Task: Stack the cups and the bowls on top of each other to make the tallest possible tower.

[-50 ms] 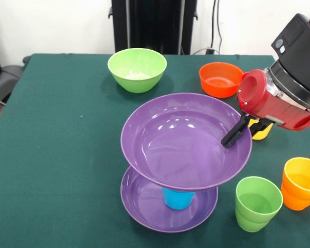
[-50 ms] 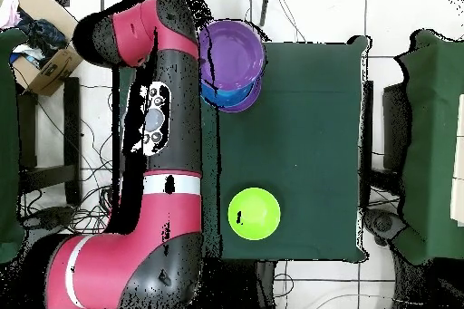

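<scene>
Front view: the tower (image 1: 170,170) stands near the table's (image 1: 57,155) front edge, built of a wide purple bowl (image 1: 144,201) as base and a blue bowl (image 1: 177,198) upright in it, with a second purple bowl (image 1: 185,139) held by the gripper over the blue bowl, tipped slightly. The gripper (image 1: 236,133) reaches in from the right-hand edge, one dark finger lying over the upper bowl's right rim; its fingers pinch the rim. A yellow thing (image 1: 262,129) shows just behind the gripper. Loose pieces lie to the gripper's side: a green cup (image 1: 257,202) and an orange cup (image 1: 300,183) toward the front right corner, an orange bowl (image 1: 220,79) and a light green bowl (image 1: 137,69) toward the back edge. Judged next need: a centred, level top bowl.
</scene>
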### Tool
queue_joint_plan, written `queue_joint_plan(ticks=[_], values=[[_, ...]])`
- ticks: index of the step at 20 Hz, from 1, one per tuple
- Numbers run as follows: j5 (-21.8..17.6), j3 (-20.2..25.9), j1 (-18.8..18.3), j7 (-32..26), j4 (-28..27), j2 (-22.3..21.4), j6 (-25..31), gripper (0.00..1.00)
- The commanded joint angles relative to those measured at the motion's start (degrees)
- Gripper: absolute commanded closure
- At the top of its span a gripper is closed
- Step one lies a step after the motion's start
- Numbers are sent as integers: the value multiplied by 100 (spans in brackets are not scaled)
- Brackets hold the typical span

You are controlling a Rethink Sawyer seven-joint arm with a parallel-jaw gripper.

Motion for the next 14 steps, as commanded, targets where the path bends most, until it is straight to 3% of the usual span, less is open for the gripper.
queue_joint_plan(ticks=[1,14], values=[[-250,298,-124,-1669,-125,68,419,100],[-192,303,-120,-1614,440,-170,265,100]])
